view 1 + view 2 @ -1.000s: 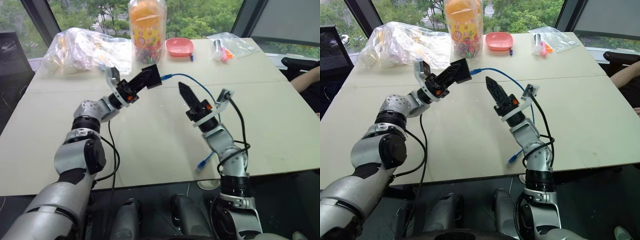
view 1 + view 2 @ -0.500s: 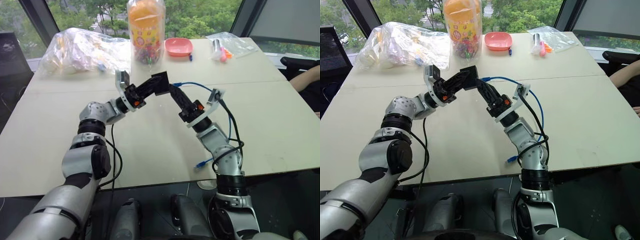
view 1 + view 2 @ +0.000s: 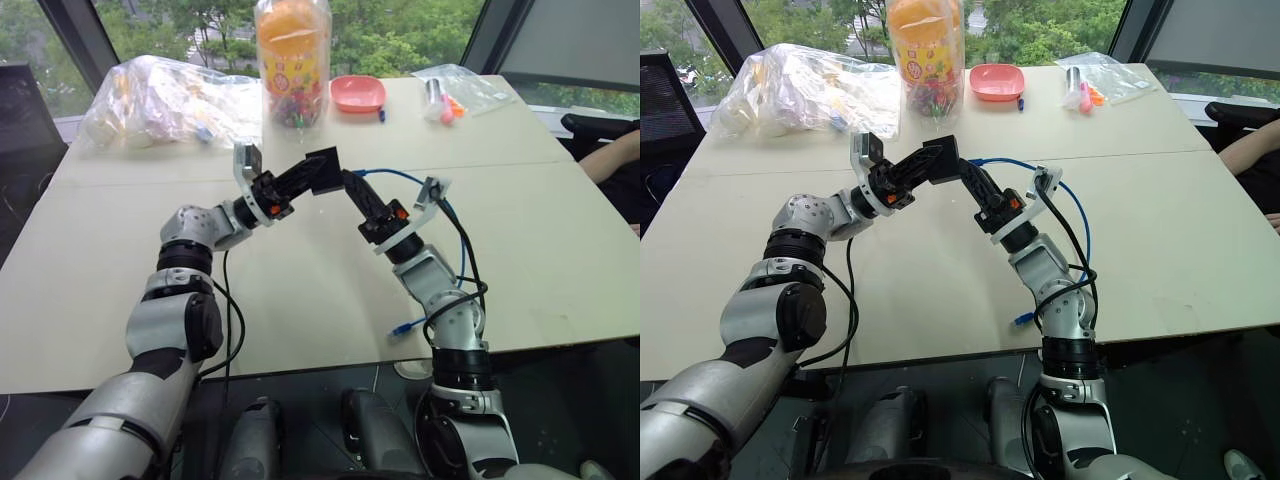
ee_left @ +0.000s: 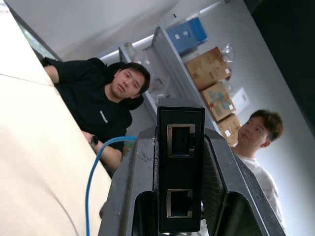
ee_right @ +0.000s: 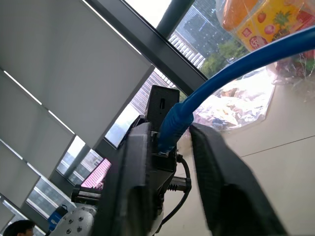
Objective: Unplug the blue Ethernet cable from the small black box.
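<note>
The small black box (image 3: 322,170) is held up above the table with my left gripper (image 3: 315,174) shut on it. In the left wrist view the box (image 4: 179,162) stands between the fingers and shows two empty ports. The blue Ethernet cable (image 3: 1005,162) leaves the box's far side, arcs to the right and drops to a loose plug (image 3: 403,327) near the table's front edge. My right gripper (image 3: 352,183) meets the box tip to tip. In the right wrist view, that gripper (image 5: 170,130) is closing on the cable's blue boot (image 5: 173,123). The joint between plug and box is hidden.
A tall clear jar with an orange lid (image 3: 293,55), a pink bowl (image 3: 358,93) and two plastic bags (image 3: 165,100) (image 3: 465,88) stand at the table's far side. A person's arm (image 3: 615,160) rests at the right edge. One person sits and another stands beyond the table.
My left gripper has carried the box to the right and a little down, up to the right gripper. The cable's end by the box now sits between the right fingers.
</note>
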`<state>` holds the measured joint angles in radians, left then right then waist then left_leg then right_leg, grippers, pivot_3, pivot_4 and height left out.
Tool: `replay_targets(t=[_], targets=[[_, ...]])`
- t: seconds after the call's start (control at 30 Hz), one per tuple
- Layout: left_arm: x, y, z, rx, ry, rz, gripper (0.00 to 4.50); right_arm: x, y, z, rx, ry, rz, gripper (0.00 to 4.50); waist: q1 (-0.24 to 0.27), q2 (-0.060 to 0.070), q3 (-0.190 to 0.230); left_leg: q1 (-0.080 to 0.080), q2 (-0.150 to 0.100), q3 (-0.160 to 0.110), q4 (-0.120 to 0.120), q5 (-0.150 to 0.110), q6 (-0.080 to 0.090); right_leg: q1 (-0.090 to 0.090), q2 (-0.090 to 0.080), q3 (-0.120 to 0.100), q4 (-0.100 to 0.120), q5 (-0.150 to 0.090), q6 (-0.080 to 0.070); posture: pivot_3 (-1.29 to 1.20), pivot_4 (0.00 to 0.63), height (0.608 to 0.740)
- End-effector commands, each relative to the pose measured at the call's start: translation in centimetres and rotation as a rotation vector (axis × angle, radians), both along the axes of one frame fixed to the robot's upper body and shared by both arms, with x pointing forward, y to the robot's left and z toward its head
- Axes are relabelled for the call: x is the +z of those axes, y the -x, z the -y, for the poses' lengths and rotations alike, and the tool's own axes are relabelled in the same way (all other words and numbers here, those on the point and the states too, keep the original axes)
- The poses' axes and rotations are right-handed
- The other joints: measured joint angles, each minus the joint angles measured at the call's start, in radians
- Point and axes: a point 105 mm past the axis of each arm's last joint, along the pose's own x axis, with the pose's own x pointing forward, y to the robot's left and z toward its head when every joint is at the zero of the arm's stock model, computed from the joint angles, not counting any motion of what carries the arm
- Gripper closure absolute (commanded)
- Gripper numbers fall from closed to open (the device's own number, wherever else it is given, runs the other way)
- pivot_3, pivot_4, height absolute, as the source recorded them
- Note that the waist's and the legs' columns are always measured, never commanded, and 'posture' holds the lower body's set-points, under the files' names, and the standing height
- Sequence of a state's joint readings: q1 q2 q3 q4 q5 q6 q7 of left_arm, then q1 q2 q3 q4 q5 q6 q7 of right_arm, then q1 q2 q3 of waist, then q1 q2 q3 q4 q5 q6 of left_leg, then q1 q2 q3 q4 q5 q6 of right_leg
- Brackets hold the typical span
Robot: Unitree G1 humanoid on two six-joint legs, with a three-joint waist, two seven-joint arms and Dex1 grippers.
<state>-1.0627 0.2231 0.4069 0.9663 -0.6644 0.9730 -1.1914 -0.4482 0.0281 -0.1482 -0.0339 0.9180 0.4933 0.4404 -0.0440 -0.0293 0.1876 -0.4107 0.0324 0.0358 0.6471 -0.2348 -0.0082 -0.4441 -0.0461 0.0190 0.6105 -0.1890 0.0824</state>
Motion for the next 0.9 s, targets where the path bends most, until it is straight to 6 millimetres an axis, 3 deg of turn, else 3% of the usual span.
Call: replay_targets(t=[0.03, 0.2, 0.47, 0.6, 0.77, 0.9], targets=[[1.3, 0.0, -0.2, 0.003, 0.017, 0.051, 3.99, 0.6, -0.1, -0.2, -0.005, 0.009, 0.022, 4.42, 0.000, 0.000, 0.000, 0.000, 0.000, 0.000, 0.000, 0.000, 0.000, 0.000, 0.000, 0.000, 0.000, 0.000, 0.000, 0.00, 0.150, 0.740], [1.8, -0.7, -1.5, 0.068, -0.003, 0.072, 3.99, 0.2, -0.6, 0.6, -0.039, 0.003, -0.005, 4.42, 0.000, 0.000, 0.000, 0.000, 0.000, 0.000, 0.000, 0.000, 0.000, 0.000, 0.000, 0.000, 0.000, 0.000, 0.000, 0.00, 0.150, 0.740], [2.6, -1.3, -7.0, 0.199, -0.055, 0.099, 3.99, 1.1, -1.6, 6.9, -0.229, -0.117, -0.027, 4.42, -0.001, 0.000, 0.000, 0.000, 0.000, 0.000, 0.000, 0.000, 0.000, -0.001, 0.000, 0.000, 0.000, 0.000, 0.000, 0.00, 0.150, 0.740], [2.5, -1.4, -8.3, 0.242, -0.083, 0.104, 3.99, 1.2, -1.5, 8.2, -0.252, -0.131, -0.034, 4.42, 0.004, 0.000, 0.000, 0.000, 0.000, 0.000, -0.001, 0.000, 0.000, 0.000, 0.000, -0.001, 0.000, 0.000, 0.000, 0.00, 0.150, 0.740], [-1.4, -3.3, -3.2, 0.366, -0.501, 0.348, 3.99, -2.6, -4.6, 10.0, -0.421, 0.137, -0.228, 4.42, 0.025, 0.000, 0.000, 0.000, 0.000, 0.001, 0.000, 0.000, 0.000, 0.001, -0.004, 0.000, -0.002, 0.000, -0.001, 0.00, 0.150, 0.740], [-1.9, -3.6, 0.8, 0.476, -0.597, 0.556, 3.99, -5.3, -6.8, 12.9, -0.542, 0.436, -0.356, 4.42, 0.029, 0.000, 0.000, -0.002, -0.001, 0.007, 0.000, 0.000, 0.000, 0.000, -0.007, 0.002, -0.008, 0.001, -0.002, 0.00, 0.150, 0.740]])
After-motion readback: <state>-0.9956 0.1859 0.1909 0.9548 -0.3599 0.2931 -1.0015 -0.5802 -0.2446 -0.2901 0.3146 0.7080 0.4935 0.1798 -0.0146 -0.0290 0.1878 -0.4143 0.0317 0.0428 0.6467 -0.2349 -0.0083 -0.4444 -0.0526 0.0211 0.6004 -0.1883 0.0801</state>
